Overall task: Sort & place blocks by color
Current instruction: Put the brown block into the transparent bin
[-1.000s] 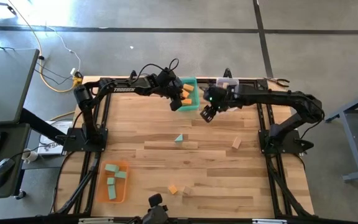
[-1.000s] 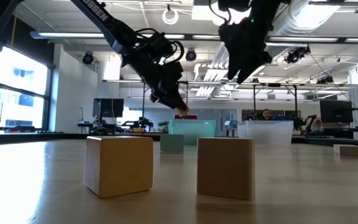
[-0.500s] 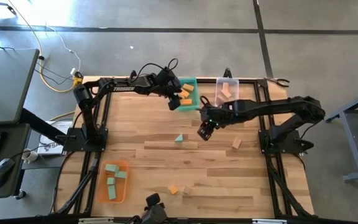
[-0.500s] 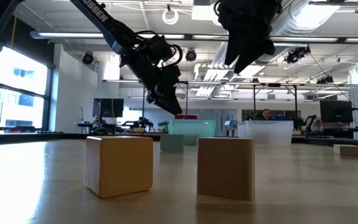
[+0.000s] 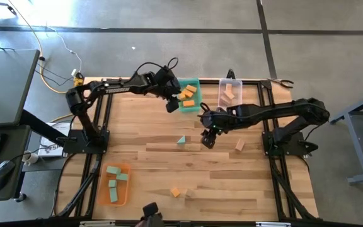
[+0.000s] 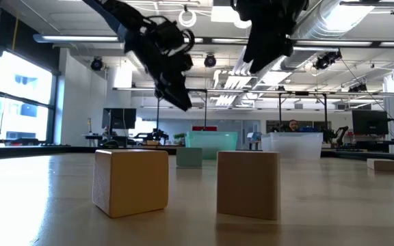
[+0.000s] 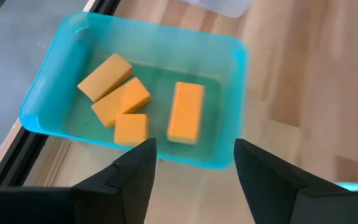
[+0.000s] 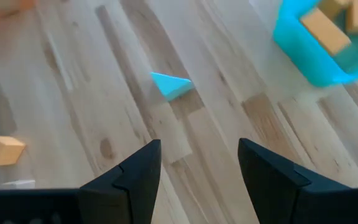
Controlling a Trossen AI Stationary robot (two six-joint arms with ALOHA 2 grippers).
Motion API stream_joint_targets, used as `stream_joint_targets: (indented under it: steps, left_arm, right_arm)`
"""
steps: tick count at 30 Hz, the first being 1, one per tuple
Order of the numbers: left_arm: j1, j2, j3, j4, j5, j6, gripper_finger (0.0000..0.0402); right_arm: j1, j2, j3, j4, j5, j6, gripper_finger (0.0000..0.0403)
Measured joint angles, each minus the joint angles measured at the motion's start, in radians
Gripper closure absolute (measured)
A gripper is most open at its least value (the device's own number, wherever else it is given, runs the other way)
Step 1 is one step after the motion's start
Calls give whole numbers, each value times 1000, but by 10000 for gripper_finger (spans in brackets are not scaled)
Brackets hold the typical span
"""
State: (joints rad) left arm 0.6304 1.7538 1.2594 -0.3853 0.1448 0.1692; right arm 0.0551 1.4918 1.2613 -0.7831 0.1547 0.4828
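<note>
Above the teal bin (image 7: 42,93) with 4 orange blocks (image 7: 185,112), the left pincer (image 7: 194,168) gapes empty; right pincer (image 8: 199,165), wide, must descend onto the teal wedge (image 8: 170,85)

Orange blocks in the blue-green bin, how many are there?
4, all inside the teal bin: one long bar lying apart from the others, and three bunched together, a bar, a middle block and a small cube. None looks hidden.

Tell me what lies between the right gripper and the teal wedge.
Only bare wood: in the high view, nothing sits between the right gripper and the teal wedge.
</note>
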Motion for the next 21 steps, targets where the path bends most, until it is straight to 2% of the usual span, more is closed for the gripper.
stream_joint_targets:
  steps: [13, 18, 21]
  left_arm:
    - [-133, -271, 1, -313, -7, 0, 198]
    - [-176, -372, 1, -388, -11, -10, 198]
    - [-204, -420, 1, -412, -23, -26, 198]
  right_arm:
    - [56, 0, 0, 237, -7, -211, 190]
    - [110, 0, 0, 299, -8, -206, 173]
    - [143, 0, 0, 303, -10, -126, 171]
